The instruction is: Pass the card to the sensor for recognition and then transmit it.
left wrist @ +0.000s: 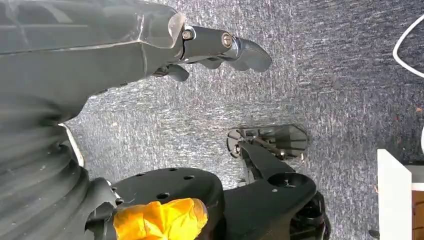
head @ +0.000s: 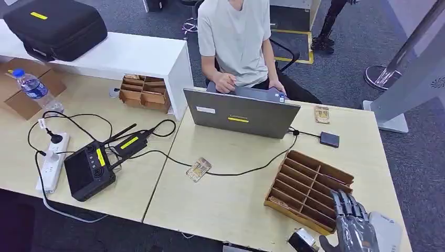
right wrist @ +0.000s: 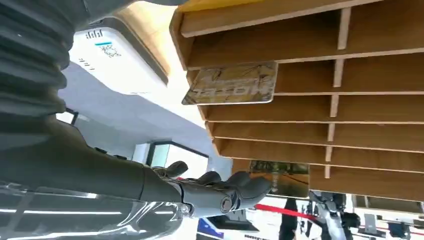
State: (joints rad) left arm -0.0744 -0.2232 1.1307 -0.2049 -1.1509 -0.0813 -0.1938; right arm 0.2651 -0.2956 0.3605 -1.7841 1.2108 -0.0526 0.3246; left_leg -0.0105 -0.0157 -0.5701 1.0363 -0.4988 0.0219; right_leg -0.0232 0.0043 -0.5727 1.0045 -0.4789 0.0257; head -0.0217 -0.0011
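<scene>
Fingers (head: 350, 206) of the right hand (head: 355, 227) lie spread and hold nothing, at the near right corner of the wooden slotted rack (head: 309, 186). A card (right wrist: 231, 82) stands in a near slot; another card (head: 199, 169) lies left, mid-table. The left hand (left wrist: 220, 47) hangs over carpet, fingers loosely curled, empty.
</scene>
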